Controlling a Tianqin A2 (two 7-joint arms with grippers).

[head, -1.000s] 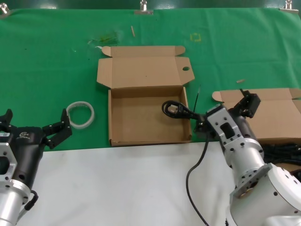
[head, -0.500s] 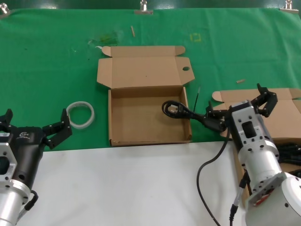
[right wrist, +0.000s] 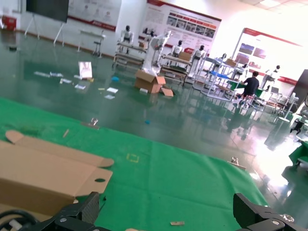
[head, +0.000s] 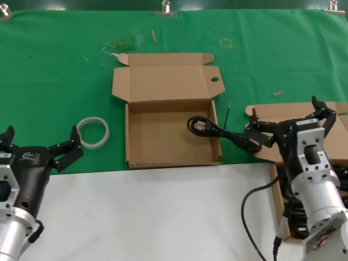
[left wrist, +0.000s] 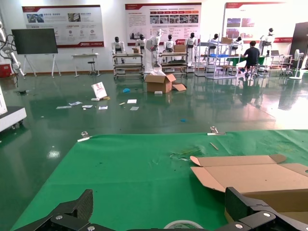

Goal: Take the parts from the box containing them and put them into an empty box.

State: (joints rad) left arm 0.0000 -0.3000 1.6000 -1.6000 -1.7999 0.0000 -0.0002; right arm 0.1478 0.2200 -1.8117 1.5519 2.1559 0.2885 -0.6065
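The empty box lies open mid-table, and the oval hole shows in its lid tab. One black cord is coiled inside it, its tail draped over the right wall onto the cloth. My right gripper hovers open just right of that tail, over the lid flap of the box containing the parts; nothing is between its fingers. More cords show beside my right arm. In the right wrist view the gripper is open above green cloth. My left gripper waits open at the left.
A white translucent ring lies on the green cloth between my left gripper and the empty box. The white table edge runs along the front. Small scraps lie on the cloth farther back.
My right gripper has risen and drawn back to the right. The cord now rests across the empty box's right wall. The left arm has not moved.
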